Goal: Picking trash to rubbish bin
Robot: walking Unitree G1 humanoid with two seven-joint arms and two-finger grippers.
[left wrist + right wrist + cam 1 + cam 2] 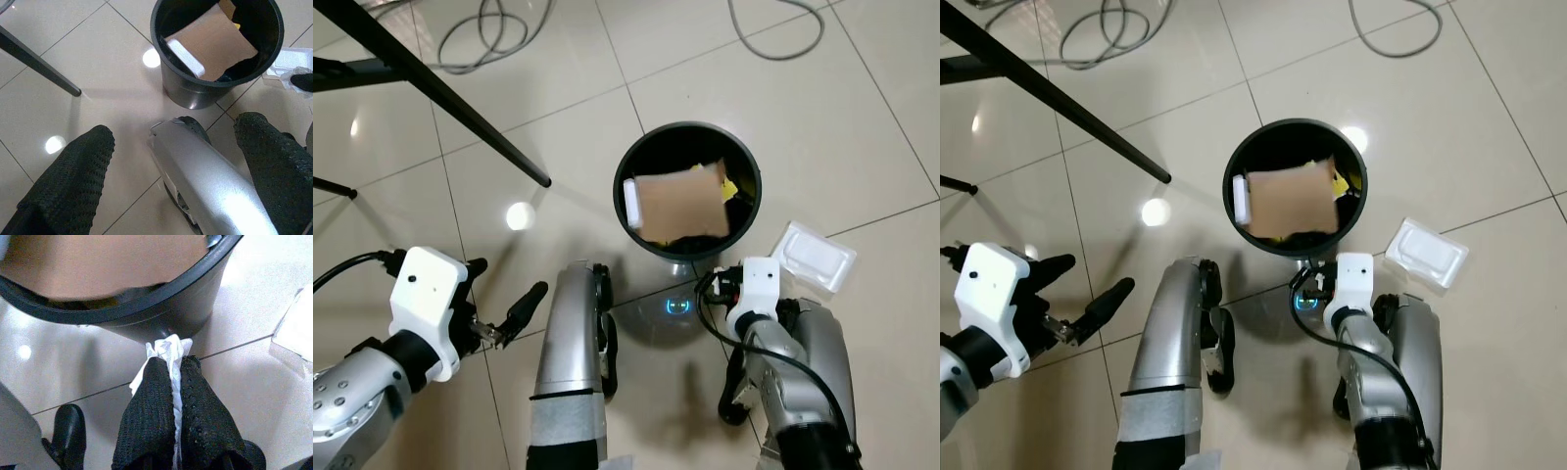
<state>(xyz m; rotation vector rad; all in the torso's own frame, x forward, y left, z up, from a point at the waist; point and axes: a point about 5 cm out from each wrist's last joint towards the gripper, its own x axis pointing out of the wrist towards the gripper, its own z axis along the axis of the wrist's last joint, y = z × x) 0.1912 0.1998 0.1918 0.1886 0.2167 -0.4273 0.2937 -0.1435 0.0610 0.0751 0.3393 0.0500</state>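
1. The right gripper (171,382) pinches a crumpled white tissue (166,352) between its fingers (151,416), right beside the black rubbish bin (749,201).
2. The left gripper (504,299) hovers over the tiled floor (558,117), its fingers (73,181) spread wide and holding nothing.
3. The bin holds brown cardboard (677,201); a white plastic tray (818,257) lies on the floor near it.

No words, labels, brands or numbers can be read anywhere. The brown cardboard (678,201) in the black rubbish bin (744,166) has a plain face, the white plastic tray (815,257) on the floor carries no print, and the white wrist housings are unmarked.
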